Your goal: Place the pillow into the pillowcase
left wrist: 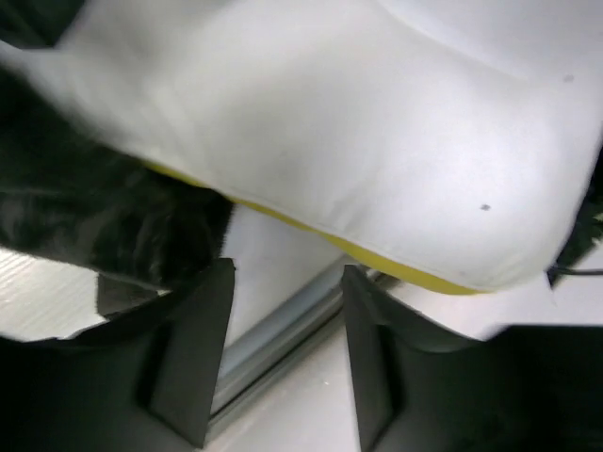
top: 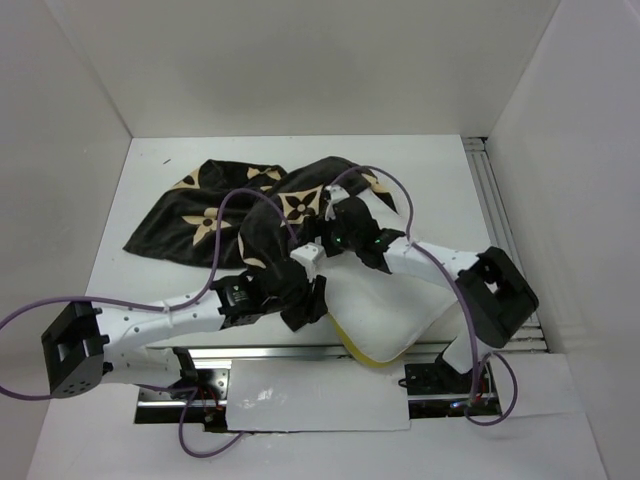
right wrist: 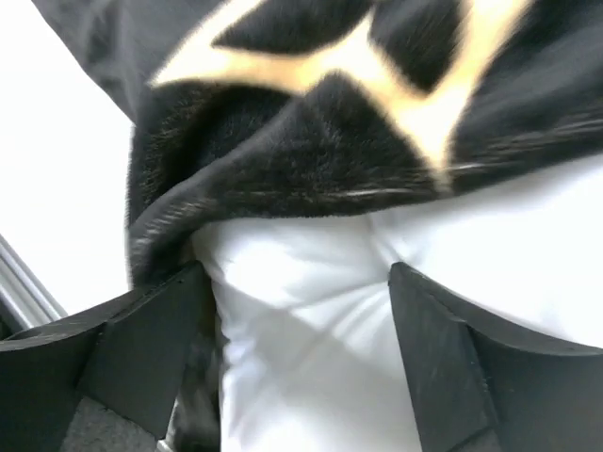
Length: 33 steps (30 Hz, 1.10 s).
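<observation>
The pillow (top: pixel 390 305) is plain white, edged with a yellow piping seam. The pillowcase (top: pixel 180 225) is black-brown plush printed with tan four-petal flowers and pointed stars. The surface (top: pixel 430 170) is white.

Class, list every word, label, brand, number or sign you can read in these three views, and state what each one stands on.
No readable text appears in any view.
The pillowcase bears only tan flower and star motifs, no letters.
The pillow is plain white with a yellow seam; no label shows.
Any marking on the left arm or right arm is too small to tell.
</observation>
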Motion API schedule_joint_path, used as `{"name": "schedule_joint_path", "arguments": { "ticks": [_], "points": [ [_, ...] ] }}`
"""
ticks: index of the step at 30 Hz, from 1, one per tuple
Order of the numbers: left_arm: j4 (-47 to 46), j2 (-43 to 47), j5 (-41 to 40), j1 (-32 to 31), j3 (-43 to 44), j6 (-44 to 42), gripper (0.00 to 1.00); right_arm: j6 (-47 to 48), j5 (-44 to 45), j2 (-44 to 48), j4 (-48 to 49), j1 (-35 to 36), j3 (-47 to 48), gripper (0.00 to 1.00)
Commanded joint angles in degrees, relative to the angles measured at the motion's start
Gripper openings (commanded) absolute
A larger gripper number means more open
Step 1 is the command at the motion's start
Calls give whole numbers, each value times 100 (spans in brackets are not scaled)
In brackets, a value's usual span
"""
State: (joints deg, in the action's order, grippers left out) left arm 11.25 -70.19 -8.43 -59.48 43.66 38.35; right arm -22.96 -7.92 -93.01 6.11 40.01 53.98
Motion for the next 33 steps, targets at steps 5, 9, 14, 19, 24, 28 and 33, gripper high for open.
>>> {"name": "schedule_joint_path", "arguments": {
  "ticks": [5, 9, 14, 19, 24, 28, 33],
  "points": [
    [536, 129, 245, -142, 607, -117, 87, 195, 476, 1547, -1276, -301, -89, 100],
    [975, -28, -369, -142, 1212, -423, 92, 494, 774, 1839, -1762, -748, -10, 100],
    [1503, -1047, -1064, 393, 2487, -951, 97, 389, 1030, 1497, -2096, -2030, 394, 100],
    [1679, -2812, -977, 1184, 4859, -2051, 97, 828, -304, 1251, -1728, -3243, 482, 99],
    [2125, -4904, -1460, 1395, 7249, -3271, 92, 1117, -1386, 1137, -1613, -4308, 544, 99],
    [2155, -6084, -1145, 1519, 8527, -3983, 91, 1268, -1669, 1083, -1561, -4423, 605, 99],
    [1662, -6428, -1696, 1519, 8589, -4195, 88, 1593, -2125, 820, -1648, -4528, 658, 97]
  ]
}}
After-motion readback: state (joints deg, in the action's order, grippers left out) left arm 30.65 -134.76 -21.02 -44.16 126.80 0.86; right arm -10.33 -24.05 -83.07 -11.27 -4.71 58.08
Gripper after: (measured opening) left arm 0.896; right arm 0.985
